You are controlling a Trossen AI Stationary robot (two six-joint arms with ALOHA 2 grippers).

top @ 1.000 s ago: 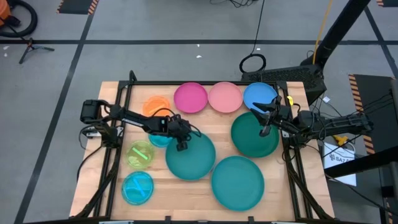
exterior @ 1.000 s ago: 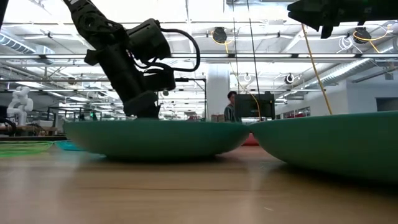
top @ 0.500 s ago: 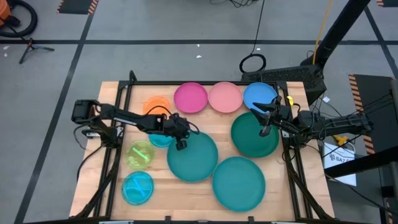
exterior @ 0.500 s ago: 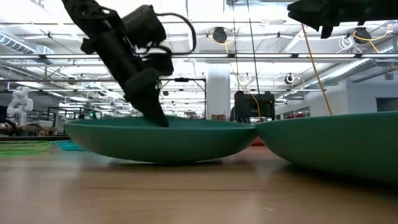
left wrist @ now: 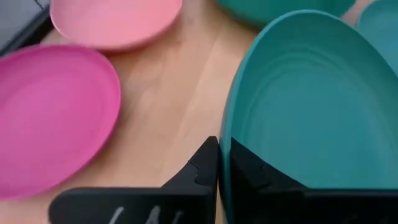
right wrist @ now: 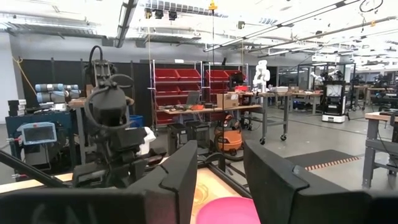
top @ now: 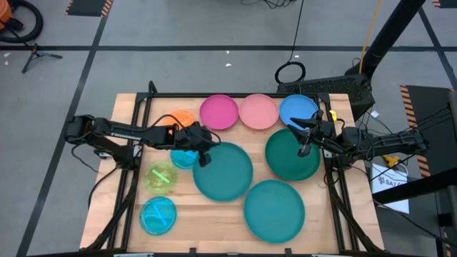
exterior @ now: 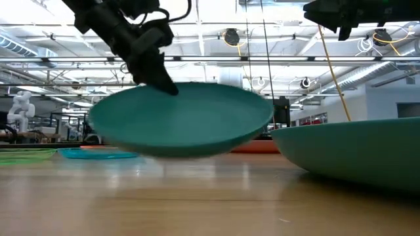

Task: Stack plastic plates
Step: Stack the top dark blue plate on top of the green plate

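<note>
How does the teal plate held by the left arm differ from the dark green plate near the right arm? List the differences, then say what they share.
Colour: the teal plate is lighter blue-green; the dark green plate is deeper green.
Pose: the teal plate is lifted and tilted in the low view; the dark green plate lies on the table.
Grip: the left gripper is shut on the teal plate's rim; the right gripper hovers open over the dark green plate.
Shared: both are large, round and glossy.

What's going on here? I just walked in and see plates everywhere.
The left gripper has pinched the rim of a large teal plate and holds it tilted, clear of the wooden table. The right gripper waits open above a dark green plate. The other plates lie unstacked.
</note>
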